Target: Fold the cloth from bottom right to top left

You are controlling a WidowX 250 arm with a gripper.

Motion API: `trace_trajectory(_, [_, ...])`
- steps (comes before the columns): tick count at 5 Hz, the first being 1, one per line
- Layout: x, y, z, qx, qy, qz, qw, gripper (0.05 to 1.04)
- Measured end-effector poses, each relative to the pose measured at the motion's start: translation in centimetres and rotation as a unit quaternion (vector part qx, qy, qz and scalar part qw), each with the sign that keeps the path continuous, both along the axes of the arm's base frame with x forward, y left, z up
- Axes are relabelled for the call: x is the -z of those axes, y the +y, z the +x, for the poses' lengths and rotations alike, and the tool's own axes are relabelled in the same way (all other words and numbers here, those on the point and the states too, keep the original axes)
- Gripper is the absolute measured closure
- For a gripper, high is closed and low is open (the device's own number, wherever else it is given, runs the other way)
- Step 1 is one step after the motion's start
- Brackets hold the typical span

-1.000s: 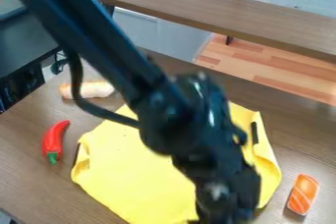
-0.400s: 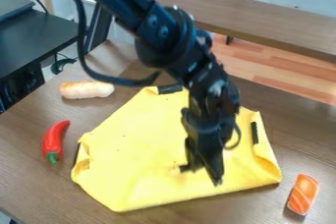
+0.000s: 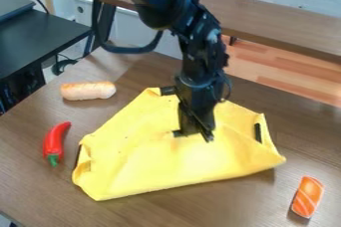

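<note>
While your yellow fabric cloth [image 3: 153,159] lies mid-surface, its near edge has shifted up the view, leaving more brown wooden surface [image 3: 200,206] exposed; the right corner has risen too. Orange-and-white salmon-like piece [image 3: 307,197] unmoved at right; curved red toy chilli with green stem [image 3: 56,142] likewise at left. Your black end effector [image 3: 193,135] has travelled up and slightly left, and is now over the cloth's middle; it is clamped on the cloth. Tan bread-like roll [image 3: 88,91] beyond, unchanged. Inference: the shared motion suggests your fold is advancing but incomplete; continue toward top left, watching for whole-cloth drag.
</note>
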State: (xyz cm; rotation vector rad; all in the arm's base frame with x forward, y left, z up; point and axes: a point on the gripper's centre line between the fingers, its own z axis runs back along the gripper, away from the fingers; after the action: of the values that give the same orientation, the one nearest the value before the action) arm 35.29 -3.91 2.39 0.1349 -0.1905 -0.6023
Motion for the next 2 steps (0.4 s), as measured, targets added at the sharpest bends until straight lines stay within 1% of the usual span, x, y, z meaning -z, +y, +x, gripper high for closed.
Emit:
trace_trajectory(1, [-0.1, 2.0, 2.0, -0.013, 0.009, 0.015, 0.9998, 1.034])
trace_trajectory(2, [0.2, 3.9, 4.0, -0.031, 0.024, 0.015, 0.9991, 1.034])
